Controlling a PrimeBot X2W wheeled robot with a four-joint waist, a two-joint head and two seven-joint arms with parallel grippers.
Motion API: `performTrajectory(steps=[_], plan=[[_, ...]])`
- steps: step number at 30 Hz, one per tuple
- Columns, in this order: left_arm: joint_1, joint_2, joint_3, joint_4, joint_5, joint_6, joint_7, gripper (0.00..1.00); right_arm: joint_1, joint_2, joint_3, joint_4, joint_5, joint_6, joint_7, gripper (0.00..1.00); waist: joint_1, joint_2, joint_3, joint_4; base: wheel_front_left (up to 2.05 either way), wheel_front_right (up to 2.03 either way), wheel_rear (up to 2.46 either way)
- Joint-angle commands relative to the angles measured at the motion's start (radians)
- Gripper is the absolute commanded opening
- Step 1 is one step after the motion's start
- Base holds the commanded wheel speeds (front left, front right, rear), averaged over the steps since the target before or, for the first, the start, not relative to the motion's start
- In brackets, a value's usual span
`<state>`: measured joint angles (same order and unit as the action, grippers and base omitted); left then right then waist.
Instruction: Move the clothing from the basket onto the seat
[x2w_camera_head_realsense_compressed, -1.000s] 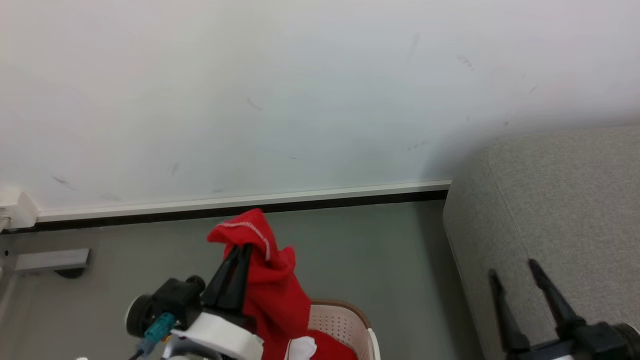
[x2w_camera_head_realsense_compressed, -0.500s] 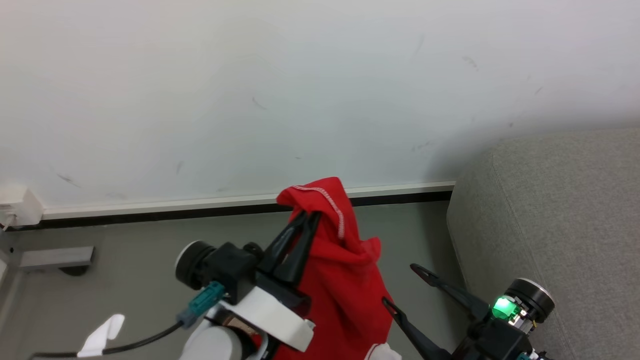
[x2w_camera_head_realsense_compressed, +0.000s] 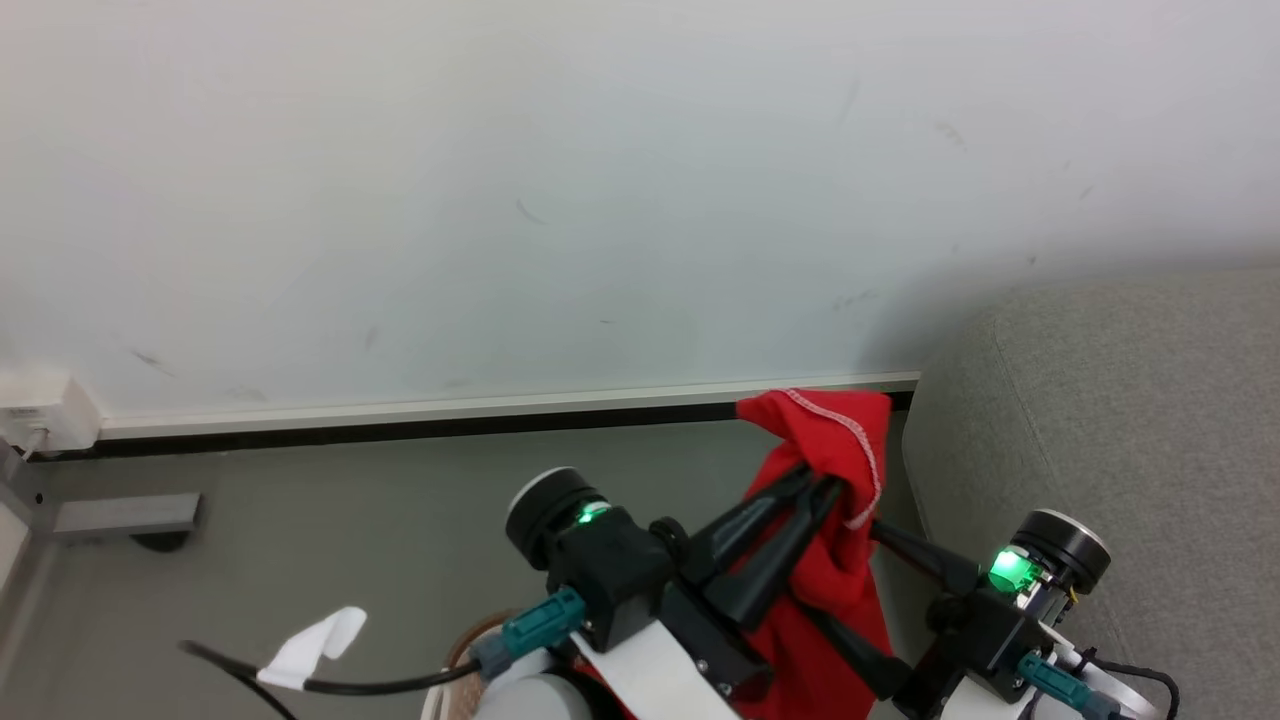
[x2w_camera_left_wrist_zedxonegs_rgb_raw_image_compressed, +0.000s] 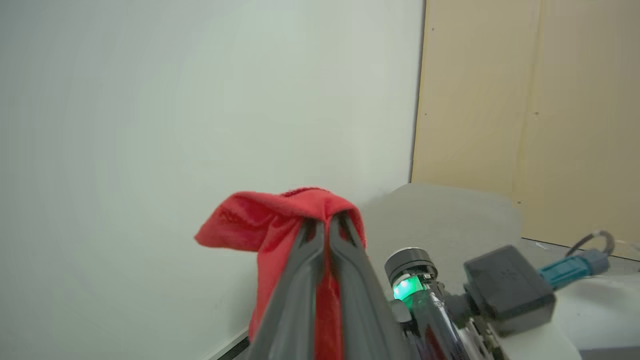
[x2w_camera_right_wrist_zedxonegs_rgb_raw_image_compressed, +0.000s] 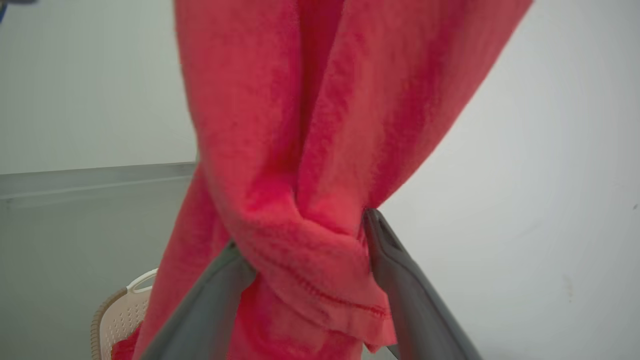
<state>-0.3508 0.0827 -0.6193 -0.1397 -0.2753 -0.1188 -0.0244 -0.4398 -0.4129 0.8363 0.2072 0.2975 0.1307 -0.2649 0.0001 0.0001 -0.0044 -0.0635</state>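
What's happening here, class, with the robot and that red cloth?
The robot's left jaws are shut on a red garment, holding it up beside the grey seat. It hangs down between the right jaws, which stand open on either side of it. The basket is on the floor below.

Nothing to read anywhere: no words, no numbers, no signs. Small white tag (x2w_camera_head_realsense_compressed: 310, 646) on the black cable (x2w_camera_head_realsense_compressed: 380, 687), too small to tell if any writing is on it.
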Motion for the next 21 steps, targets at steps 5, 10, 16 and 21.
performTrajectory(steps=[5, 10, 16, 21], plan=[[-0.016, 0.015, -0.041, -0.020, -0.075, -0.009, 0.007, 0.00, -0.032, 0.015, 0.025, 0.016, 0.065, 0.000, 0.001, 0.45, -0.0001, -0.0001, -0.003, 0.000, 0.00, 0.00, 0.00], [-0.015, 0.030, -0.043, -0.002, -0.099, -0.010, 0.005, 0.00, -0.034, 0.019, 0.041, 0.007, 0.135, 0.000, 0.001, 0.00, -0.0001, -0.0001, -0.001, -0.002, 0.00, 0.00, 0.00], [-0.001, 0.045, -0.018, 0.039, -0.114, 0.004, -0.012, 0.00, -0.018, -0.003, 0.002, -0.008, 0.198, 0.000, 0.001, 0.00, -0.0001, -0.0001, 0.007, -0.013, 0.00, 0.00, 0.00], [0.011, 0.054, -0.020, 0.090, -0.097, 0.015, -0.032, 1.00, 0.016, -0.028, -0.061, -0.034, 0.247, 0.000, 0.001, 0.00, -0.0001, -0.0001, 0.017, -0.042, 0.00, 0.00, 0.00]])
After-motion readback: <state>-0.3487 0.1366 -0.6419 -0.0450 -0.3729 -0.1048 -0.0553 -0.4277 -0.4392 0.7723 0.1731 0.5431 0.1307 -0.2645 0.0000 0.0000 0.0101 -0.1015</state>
